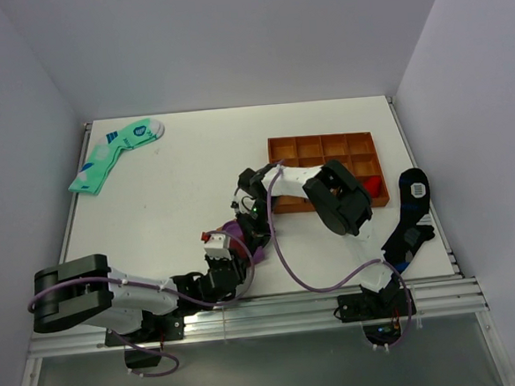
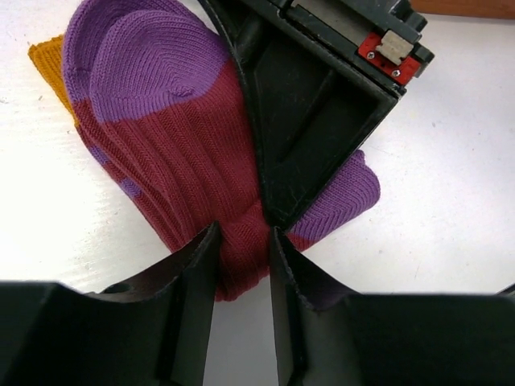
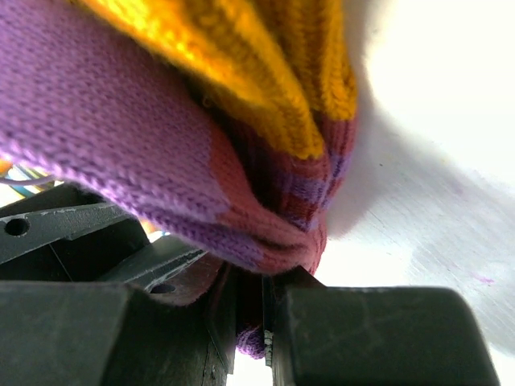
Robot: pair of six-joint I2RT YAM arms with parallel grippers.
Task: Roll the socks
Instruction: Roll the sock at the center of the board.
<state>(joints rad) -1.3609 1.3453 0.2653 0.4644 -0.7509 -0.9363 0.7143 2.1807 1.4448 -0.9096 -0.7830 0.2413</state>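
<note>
Two arms bend low and meet near the front of the white tabletop [image 1: 178, 190]. The left hand [image 2: 241, 249] is closing on a fold of the socks [image 2: 177, 145] between its black fingers. The right hand [image 3: 249, 310] comes in from the other side and squeezes the same bundle. The socks lie bunched up between both hands. They are soft and ribbed, dark red with purple ends and an orange-yellow cuff. Farther back sits an orange tray [image 1: 315, 138] split into little square boxes. One small red thing [image 1: 374, 185] rests in its near right corner box.
</note>
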